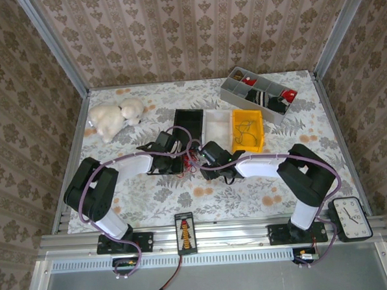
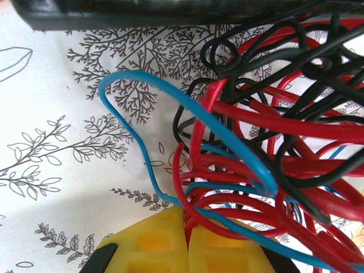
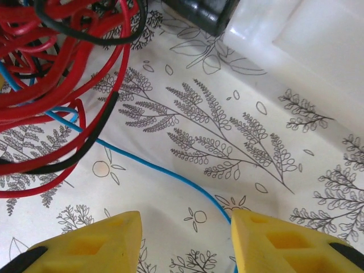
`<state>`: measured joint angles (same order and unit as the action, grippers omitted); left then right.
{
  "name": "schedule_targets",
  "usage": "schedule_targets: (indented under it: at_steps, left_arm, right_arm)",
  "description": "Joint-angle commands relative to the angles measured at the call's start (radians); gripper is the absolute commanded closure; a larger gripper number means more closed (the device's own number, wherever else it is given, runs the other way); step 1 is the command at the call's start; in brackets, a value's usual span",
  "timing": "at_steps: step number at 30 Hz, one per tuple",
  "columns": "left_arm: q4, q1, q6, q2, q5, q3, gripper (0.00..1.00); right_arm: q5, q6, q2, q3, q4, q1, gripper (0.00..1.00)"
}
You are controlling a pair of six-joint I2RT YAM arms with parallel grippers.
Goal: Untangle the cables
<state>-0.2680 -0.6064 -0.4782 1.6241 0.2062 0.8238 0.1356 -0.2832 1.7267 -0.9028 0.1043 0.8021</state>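
Red, black and blue strands make up the cables (image 2: 250, 142), which lie as 1 dense tangle on the floral-patterned worktop (image 1: 248, 189), near its centre and between the 2 arms. In the left wrist view a blue strand loops out to the left of the mass, and red strands cross over the black ones. The left claw (image 2: 186, 227) is clenched, its 2 yellow fingers pressed together, with red strands of the tangle running into the seam between them. In the right wrist view the tangle sits at the upper left, and 1 blue strand trails from it across the cloth to the inner edge of one finger. The right claw (image 3: 185, 222) is released, fingers well apart, with nothing between them but cloth and the blue strand.

Just behind the tangle stand a black tray (image 1: 191, 122), a white tray (image 1: 217, 124) and a yellow bin (image 1: 247, 130), side by side. A grey divided organiser (image 1: 256, 95) sits at the far right, a white plush toy (image 1: 114, 116) at the far left. A clock (image 1: 350, 218) rests beside the right arm's base.
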Motion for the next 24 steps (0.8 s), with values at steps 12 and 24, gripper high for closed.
schedule_targets:
  at_steps: [12,24]
  left_arm:
    - [-0.029,0.000,0.015,0.036,-0.010,-0.042,0.96]
    - [-0.032,-0.003,0.016,0.034,-0.014,-0.040,0.95]
  right_arm:
    - [-0.037,0.009,-0.073,0.037,-0.026,-0.003,0.49]
    - [-0.059,-0.015,-0.015,0.073,0.012,-0.004,0.75]
